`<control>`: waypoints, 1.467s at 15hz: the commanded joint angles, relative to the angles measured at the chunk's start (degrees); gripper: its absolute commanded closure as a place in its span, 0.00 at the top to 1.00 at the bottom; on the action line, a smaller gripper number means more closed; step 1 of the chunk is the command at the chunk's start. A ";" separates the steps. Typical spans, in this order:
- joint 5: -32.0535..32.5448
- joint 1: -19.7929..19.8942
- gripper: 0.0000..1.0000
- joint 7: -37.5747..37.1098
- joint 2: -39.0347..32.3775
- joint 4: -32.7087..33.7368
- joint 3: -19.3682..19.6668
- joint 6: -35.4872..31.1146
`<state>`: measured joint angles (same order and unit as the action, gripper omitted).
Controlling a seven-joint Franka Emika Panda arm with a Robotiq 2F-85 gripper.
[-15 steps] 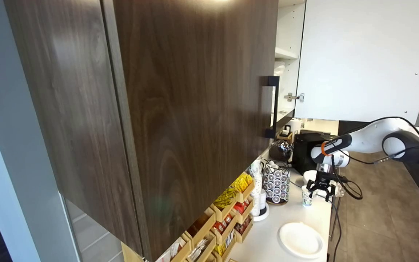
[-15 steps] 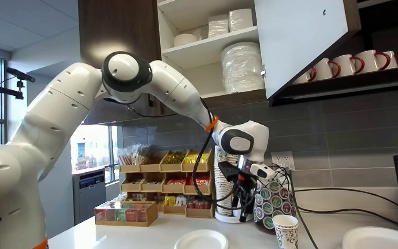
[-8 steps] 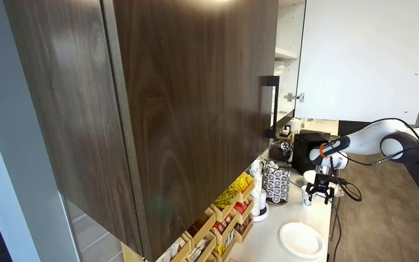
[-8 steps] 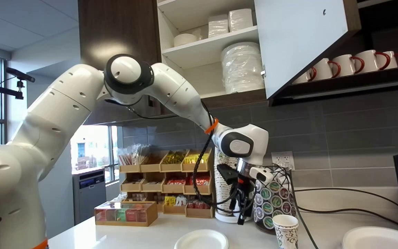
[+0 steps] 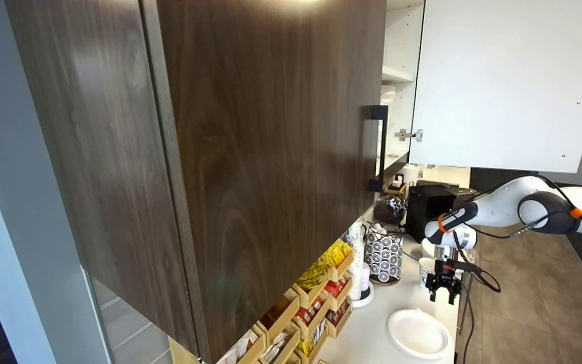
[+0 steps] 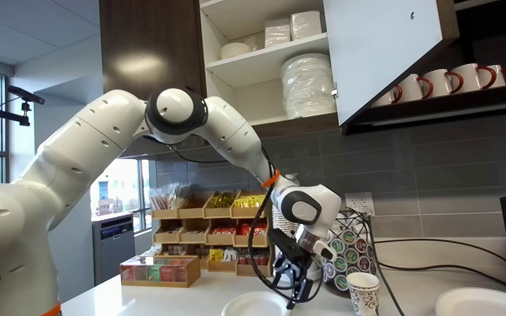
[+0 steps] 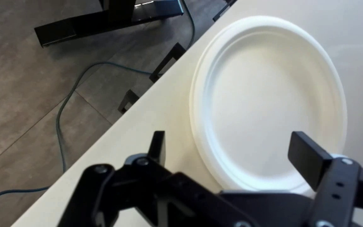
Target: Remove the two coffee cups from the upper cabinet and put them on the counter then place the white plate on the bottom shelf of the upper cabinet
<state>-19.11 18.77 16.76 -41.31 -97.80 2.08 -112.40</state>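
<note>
My gripper (image 7: 232,148) stands open above the near rim of the white plate (image 7: 263,104), one finger over bare counter (image 7: 169,157) and one over the plate; nothing is between them. In an exterior view the gripper (image 6: 284,292) tilts down beside the plate (image 6: 257,305); contact cannot be told. The patterned pale coffee cups (image 6: 363,294), seemingly nested, stand upright on the counter, right of the gripper. The upper cabinet (image 6: 270,50) is open above. Its bottom shelf (image 5: 394,155) shows only partly, and a wrapped stack of white plates (image 6: 308,87) stands inside.
Behind the gripper are the pod basket (image 6: 349,254), a tall cup stack (image 6: 286,224) and the packet rack (image 6: 218,232). The opened white door (image 5: 503,81) hangs above the arm. Another white dish (image 6: 483,303) lies at the right. The counter drops to the floor (image 7: 27,104).
The gripper has come down and tilted, moving away from the cups toward the white plate. Its jaws stay open. Cups and plate have not moved.
</note>
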 commanded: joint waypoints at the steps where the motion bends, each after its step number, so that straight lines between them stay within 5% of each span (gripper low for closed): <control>1: 0.10 1.34 1.00 6.00 -4.85 3.78 -1.97 2.60; 9: 0.28 1.63 1.00 9.71 -11.55 9.70 -3.71 2.85; 14: 0.39 2.47 1.00 10.64 -14.69 14.19 -4.37 8.46; 17: 0.34 2.84 0.67 10.84 -16.28 16.86 -4.28 11.92; 19: 0.36 2.92 0.88 10.77 -17.23 18.18 -4.14 13.04; 22: 0.61 2.90 1.00 10.41 -18.46 19.89 -3.97 13.67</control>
<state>-18.98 20.90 27.02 -57.05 -81.57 -1.30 -100.84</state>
